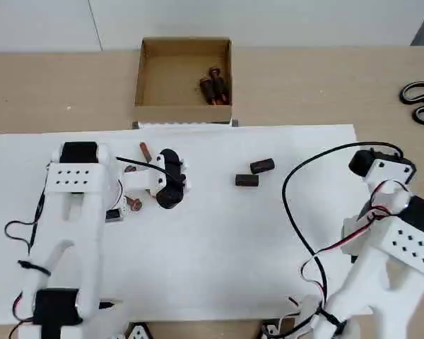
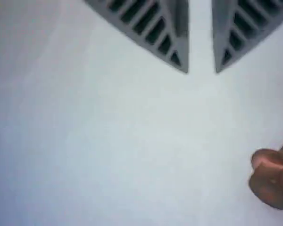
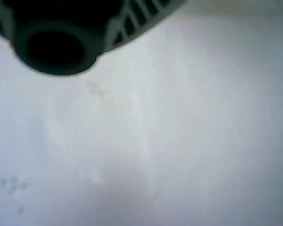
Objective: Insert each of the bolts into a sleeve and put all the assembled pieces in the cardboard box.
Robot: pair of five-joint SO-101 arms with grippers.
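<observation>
Left gripper (image 2: 201,70), upper frame: jaws narrowly parted, holding nothing. Bolt (image 2: 272,181), lower right on the white sheet (image 2: 108,141): probably light, rigid, apt to roll; you should grip across its shank

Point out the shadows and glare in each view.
High view: shade inside the box, white sheet bright without harsh glare. Left wrist view: even light, bolt brighter on one side. Right wrist view: sleeve dark against the pale sheet.
</observation>
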